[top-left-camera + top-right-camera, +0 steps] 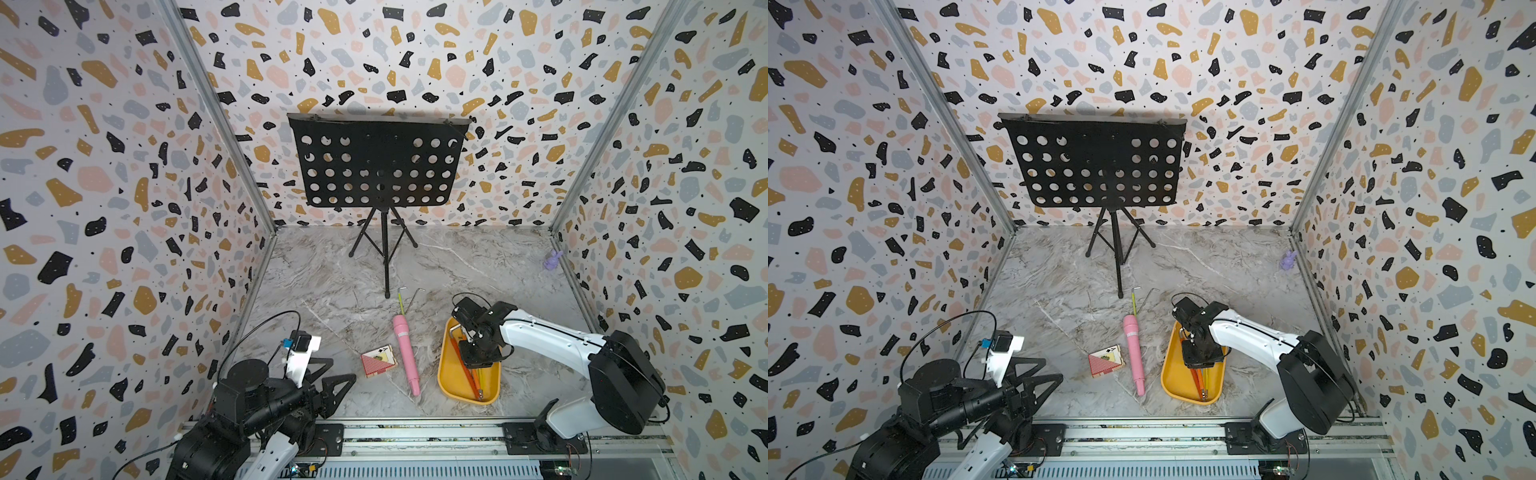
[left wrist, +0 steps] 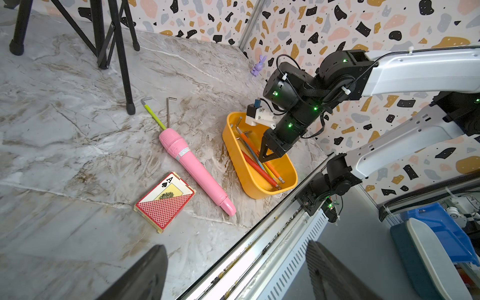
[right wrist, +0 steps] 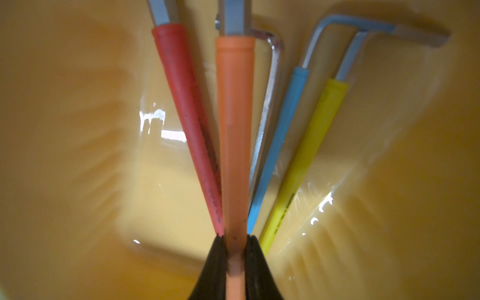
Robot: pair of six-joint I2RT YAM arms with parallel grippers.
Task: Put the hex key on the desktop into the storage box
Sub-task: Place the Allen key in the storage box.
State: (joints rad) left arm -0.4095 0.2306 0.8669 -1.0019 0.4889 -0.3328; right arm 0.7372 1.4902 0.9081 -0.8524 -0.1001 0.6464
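card box (image 2: 165, 201), microphone (image 2: 193, 166) beside storage box (image 2: 249, 179)

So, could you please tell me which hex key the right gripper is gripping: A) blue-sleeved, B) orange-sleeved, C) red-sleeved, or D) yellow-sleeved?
B: in the right wrist view the right gripper has its jaws closed on the orange-sleeved hex key.

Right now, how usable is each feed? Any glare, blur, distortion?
Right wrist view: white glare streaks on the storage box floor, orange hex key softens toward the right hand, itself out of focus. Left wrist view: sharp, only the left hand blurs. Both top views: even light, wall frames splay from wide-angle distortion.
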